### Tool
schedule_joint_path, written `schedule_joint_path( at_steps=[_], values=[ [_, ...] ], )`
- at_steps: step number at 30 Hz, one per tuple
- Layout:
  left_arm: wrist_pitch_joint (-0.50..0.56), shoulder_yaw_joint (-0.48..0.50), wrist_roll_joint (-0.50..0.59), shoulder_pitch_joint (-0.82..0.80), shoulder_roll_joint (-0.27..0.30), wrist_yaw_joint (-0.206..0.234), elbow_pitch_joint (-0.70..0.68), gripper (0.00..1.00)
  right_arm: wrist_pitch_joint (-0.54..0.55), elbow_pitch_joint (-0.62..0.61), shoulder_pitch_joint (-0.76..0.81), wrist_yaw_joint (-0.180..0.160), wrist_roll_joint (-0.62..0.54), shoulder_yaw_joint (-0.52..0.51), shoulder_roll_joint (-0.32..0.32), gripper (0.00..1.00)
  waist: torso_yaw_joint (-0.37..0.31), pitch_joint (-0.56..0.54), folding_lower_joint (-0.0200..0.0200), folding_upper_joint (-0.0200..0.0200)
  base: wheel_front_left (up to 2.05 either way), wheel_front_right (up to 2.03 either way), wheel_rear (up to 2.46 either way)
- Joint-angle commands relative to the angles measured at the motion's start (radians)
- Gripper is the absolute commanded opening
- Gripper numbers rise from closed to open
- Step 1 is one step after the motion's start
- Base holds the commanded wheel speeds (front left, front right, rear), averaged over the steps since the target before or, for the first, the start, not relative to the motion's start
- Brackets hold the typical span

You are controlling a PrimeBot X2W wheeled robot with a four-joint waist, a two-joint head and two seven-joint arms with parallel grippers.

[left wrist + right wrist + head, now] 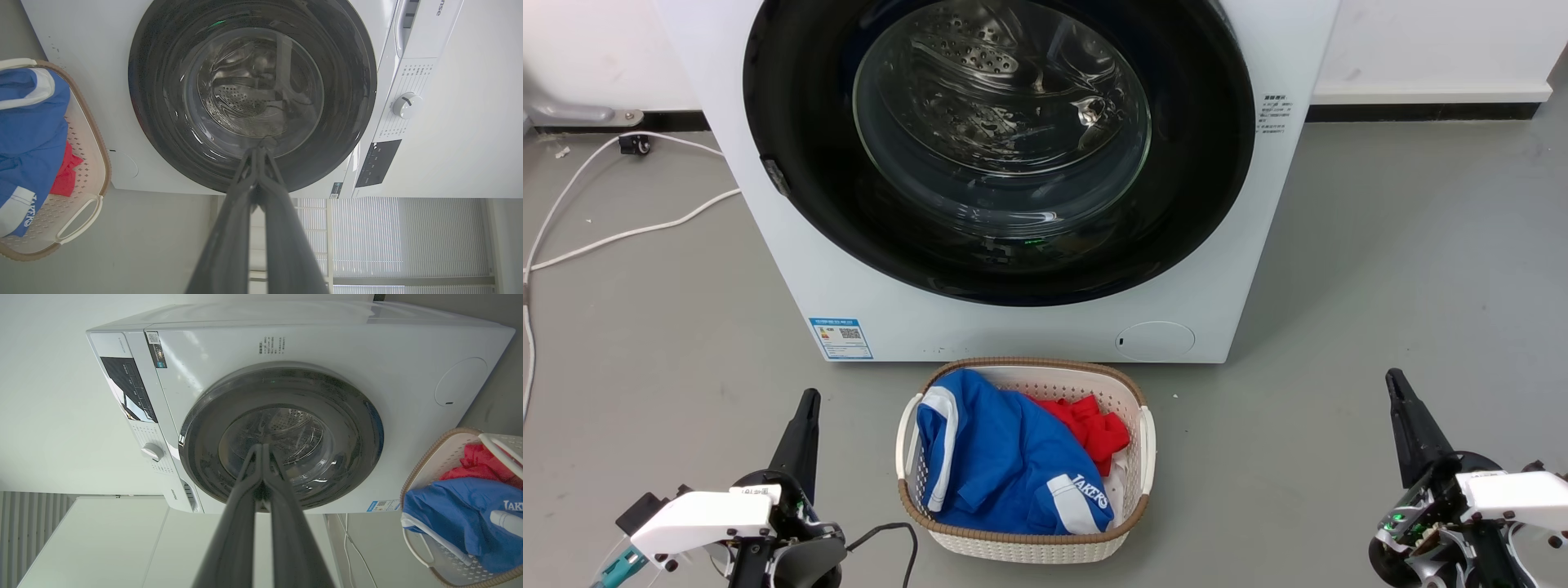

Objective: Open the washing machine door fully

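The white washing machine point(1258, 212) stands straight ahead on the grey floor. Its washing machine door point(1192, 188), a glossy black disc with a clear glass bowl in the centre, lies flat against the front, closed; through the glass I see the perforated drum. The same door point(163, 73) faces the left wrist camera, and the door point(351, 416) shows in the right wrist view too. My left gripper point(809, 395) rests low at the lower left, shut and empty, well short of the machine. My right gripper point(1393, 376) rests at the lower right, also shut and empty. In each wrist view the fingertips meet: left gripper point(258, 149), right gripper point(260, 446).
A white basket point(1147, 441) with a brown woven rim sits on the floor right in front of the machine, holding blue and red clothes. White cables point(629, 233) trail over the floor at the left. The control panel with a dial point(406, 105) sits above the door.
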Motion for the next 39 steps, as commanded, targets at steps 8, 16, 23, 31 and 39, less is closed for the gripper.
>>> schedule_joint_path(
  at_steps=[8, 16, 23, 31, 39],
  values=[
    [0.002, 0.002, 0.0, -0.005, -0.002, -0.002, 0.0, 0.0, 0.003, 0.001, -0.012, 0.0, -0.008, -0.001, 0.003, 0.0, 0.0, 0.0, 0.0, 0.0, 0.0, 0.0, 0.0],
    [0.002, 0.002, 0.0, -0.005, -0.002, -0.002, 0.0, 0.0, 0.003, 0.001, -0.012, 0.0, -0.007, -0.001, 0.003, 0.0, 0.0, 0.0, 0.0, 0.0, 0.0, 0.0, 0.0],
    [0.002, 0.002, 0.0, -0.005, -0.002, -0.002, 0.0, 0.0, 0.003, 0.001, -0.012, 0.0, -0.007, -0.001, 0.003, 0.0, 0.0, 0.0, 0.0, 0.0, 0.0, 0.0, 0.0],
    [0.002, 0.002, 0.0, -0.005, -0.002, -0.002, -0.001, 0.0, 0.003, 0.001, -0.012, 0.0, -0.008, -0.001, 0.003, 0.0, 0.0, 0.0, 0.0, 0.0, 0.0, 0.0, 0.0],
    [-0.02, -0.013, 0.011, 0.024, -0.001, 0.0, 0.009, 1.0, -0.019, 0.018, 0.029, 0.0, -0.014, 0.001, 0.002, 1.0, 0.0, 0.001, 0.0, 0.0, 0.0, 0.0, 0.0]
  ],
)
